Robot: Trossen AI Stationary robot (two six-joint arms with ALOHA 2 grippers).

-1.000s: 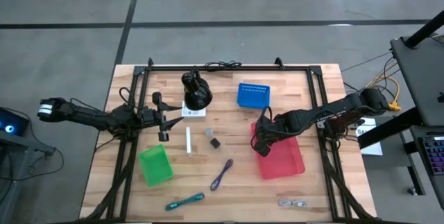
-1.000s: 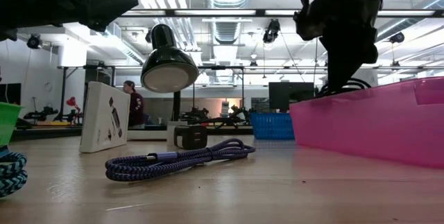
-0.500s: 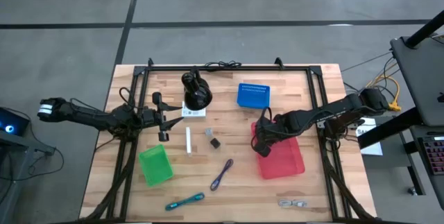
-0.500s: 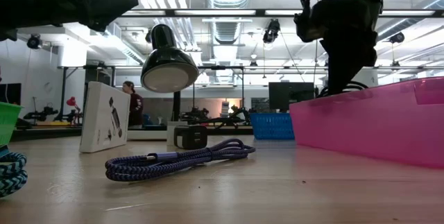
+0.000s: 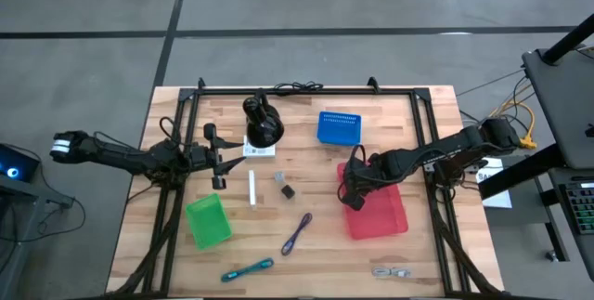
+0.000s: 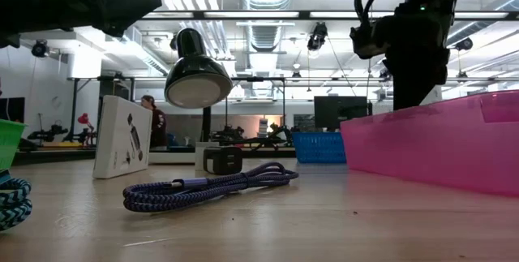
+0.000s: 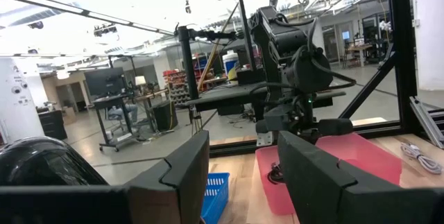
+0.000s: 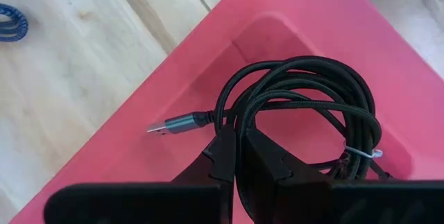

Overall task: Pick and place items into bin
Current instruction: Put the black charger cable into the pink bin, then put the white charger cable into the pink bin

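My right gripper (image 5: 351, 187) is shut on the black coiled cable (image 8: 305, 109) and points down over the far left corner of the pink bin (image 5: 382, 215). The cable's loops and its silver plug (image 8: 166, 125) lie inside the bin's walls. My left gripper (image 5: 219, 157) stands open and level at the table's left with nothing between its fingers (image 7: 191, 165). On the wood lie a white stick (image 5: 251, 189), a silver piece (image 5: 278, 178), a tiny dark block (image 5: 288, 190), a purple cable (image 5: 296, 233), a teal cable (image 5: 248, 269), a grey piece (image 5: 391, 270) and a white card (image 5: 259, 150). My right gripper pinches a few strands at one side of the cable's coil (image 8: 234, 128) between its two fingers, coming from above and pointing down. The coil spreads out below the fingers inside the bin. Whether it rests on the bin's floor I cannot tell.
A large black rounded object (image 5: 263, 122) stands at the far middle beside a blue basket (image 5: 339, 127). A green bin (image 5: 207, 221) sits at the near left. A black frame (image 5: 306, 90) runs round the table's far edge and sides. A person shows far off in the room.
My right gripper has sunk a little with the cable. The loops that showed above the pink bin's wall in the low view are now hidden behind it.
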